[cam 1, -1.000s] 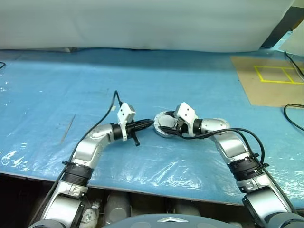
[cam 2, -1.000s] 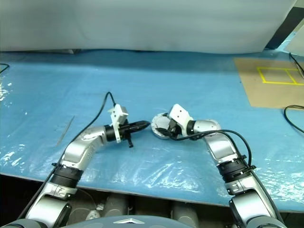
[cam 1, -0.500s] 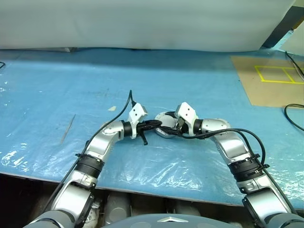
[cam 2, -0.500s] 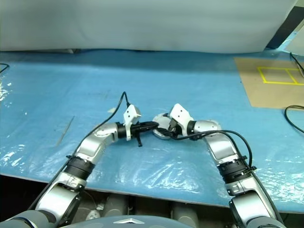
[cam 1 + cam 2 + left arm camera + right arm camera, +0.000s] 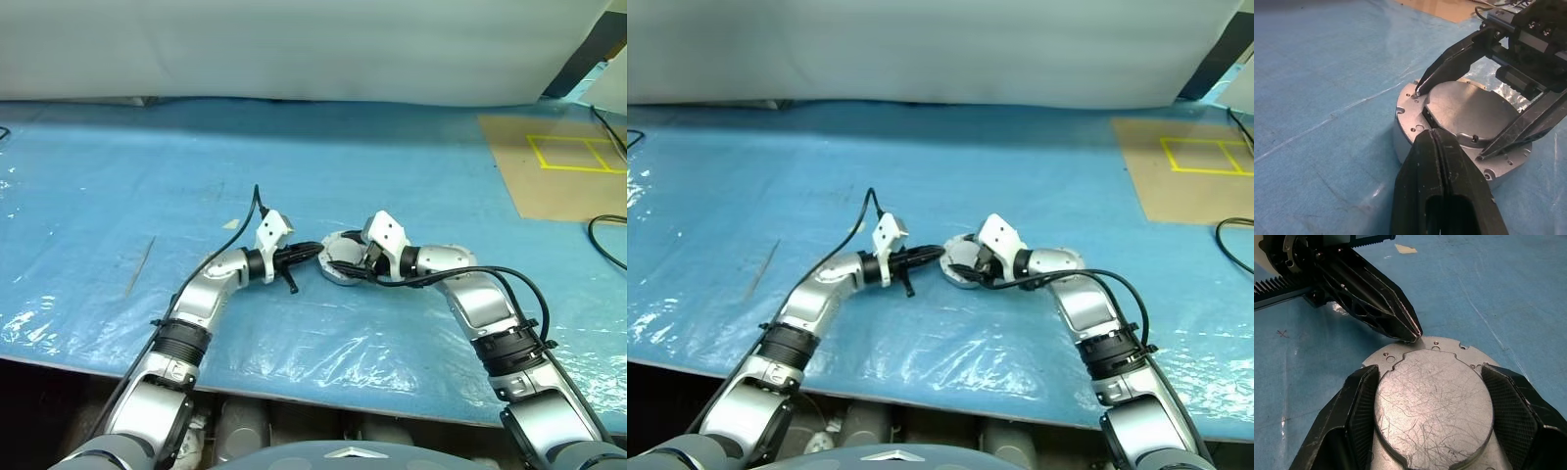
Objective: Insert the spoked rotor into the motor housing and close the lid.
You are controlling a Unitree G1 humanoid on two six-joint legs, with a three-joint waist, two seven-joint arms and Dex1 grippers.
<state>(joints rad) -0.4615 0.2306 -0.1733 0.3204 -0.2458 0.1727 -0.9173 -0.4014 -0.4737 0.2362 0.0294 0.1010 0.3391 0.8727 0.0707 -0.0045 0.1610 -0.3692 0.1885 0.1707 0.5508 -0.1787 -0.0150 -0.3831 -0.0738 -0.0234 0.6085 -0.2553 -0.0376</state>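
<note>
Left hand [image 5: 315, 251] has been brought in from the left, fingers shut, tip now at the housing [image 5: 1409, 128] rim on the bench [image 5: 118, 176]. Right hand [image 5: 1422, 428] clamped across the lid [image 5: 1434, 401]. Lid should be nudged gently, kept level, grip held steady.

Silver jointed arms [image 5: 211, 294], black cables, white wrist blocks, black seemingly ribbed fingers [image 5: 1374, 298].

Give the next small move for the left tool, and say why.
Probably a gentle push with the shut left tool against the lid. The right tool grips that round lid across its sides on the motor housing, and a dark gap beside the left tip suggests the lid is not yet fully seated.
</note>
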